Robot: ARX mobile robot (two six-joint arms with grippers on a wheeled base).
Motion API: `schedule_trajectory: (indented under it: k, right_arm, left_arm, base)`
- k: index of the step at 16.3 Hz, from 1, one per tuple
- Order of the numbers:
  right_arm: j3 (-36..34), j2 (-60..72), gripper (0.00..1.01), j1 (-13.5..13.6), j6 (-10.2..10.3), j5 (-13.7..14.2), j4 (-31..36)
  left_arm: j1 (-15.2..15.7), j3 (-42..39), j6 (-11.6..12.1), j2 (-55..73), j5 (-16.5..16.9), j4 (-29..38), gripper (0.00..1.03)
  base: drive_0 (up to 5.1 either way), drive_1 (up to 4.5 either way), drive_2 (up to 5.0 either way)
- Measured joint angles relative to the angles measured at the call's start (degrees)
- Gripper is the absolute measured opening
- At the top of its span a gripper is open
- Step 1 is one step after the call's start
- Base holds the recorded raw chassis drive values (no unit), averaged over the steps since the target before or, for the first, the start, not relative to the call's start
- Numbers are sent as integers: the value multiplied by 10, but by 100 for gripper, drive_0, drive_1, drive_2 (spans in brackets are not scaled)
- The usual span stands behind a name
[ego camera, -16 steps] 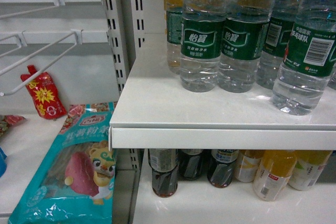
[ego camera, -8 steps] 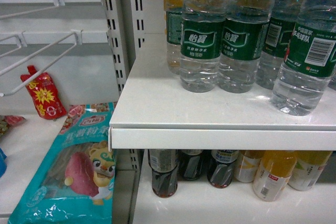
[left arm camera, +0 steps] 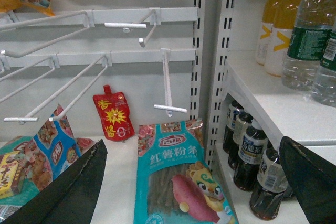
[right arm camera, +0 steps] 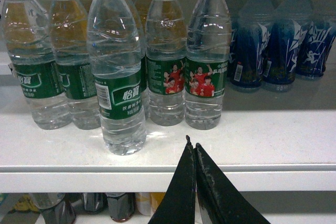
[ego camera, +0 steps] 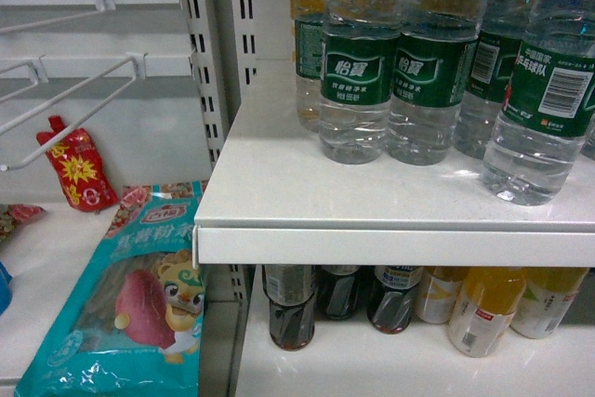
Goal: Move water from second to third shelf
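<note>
Water bottles [ego camera: 358, 72] stand in a tight cluster on the white shelf [ego camera: 307, 192], green labels facing out, with one bottle [right arm camera: 116, 77] set forward of the rest, nearest the front edge. That front one looks like the easiest to take, and it is still on the shelf, untouched.

From the right wrist view, the right gripper [right arm camera: 193, 148] hangs just in front of the shelf lip, a little to the right of that forward bottle, with its jaws pressed together into a point. The left gripper [left arm camera: 194, 182] is off to the side, over the snack bay with the teal packet [left arm camera: 178, 177] and the red pouch [left arm camera: 114, 116]; its jaws are spread wide and hold nothing.

On the lower shelf sit dark cola bottles [ego camera: 291, 309] and orange drink bottles [ego camera: 483, 309].

My worry is the closed right jaws. If they go in without opening, the tip will push the bottle instead of gripping it, and it could knock into its neighbours and topple several. The bottles stand so close that open jaws may also catch a second one. A smooth, ribbed bottle full of water could slip if gripped too high or too lightly.
</note>
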Motion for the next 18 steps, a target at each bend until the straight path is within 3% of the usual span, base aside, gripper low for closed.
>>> schedule_trajectory:
  k: [7, 8, 9, 10, 18]
  right_arm:
    - [-34, -70, 2, 0, 0, 0, -35]
    - [-41, -95, 2, 0, 0, 0, -56]
    - [-50, -168, 2, 0, 0, 0, -134]
    - [-48, -177, 2, 0, 0, 0, -113]
    - [-50, -177, 2, 0, 0, 0, -123]
  left_arm:
    - [0, 0, 0, 0, 0, 0, 98]
    - [0, 0, 0, 0, 0, 0, 98]
    - [0, 0, 0, 0, -1, 0, 98]
    - [0, 0, 0, 0, 1, 0, 98]
    - [0, 0, 0, 0, 0, 0, 98]
  base:
    - [0, 0, 0]
    - [0, 0, 0]
    - [0, 0, 0]
    - [0, 0, 0]
    - [0, 0, 0]
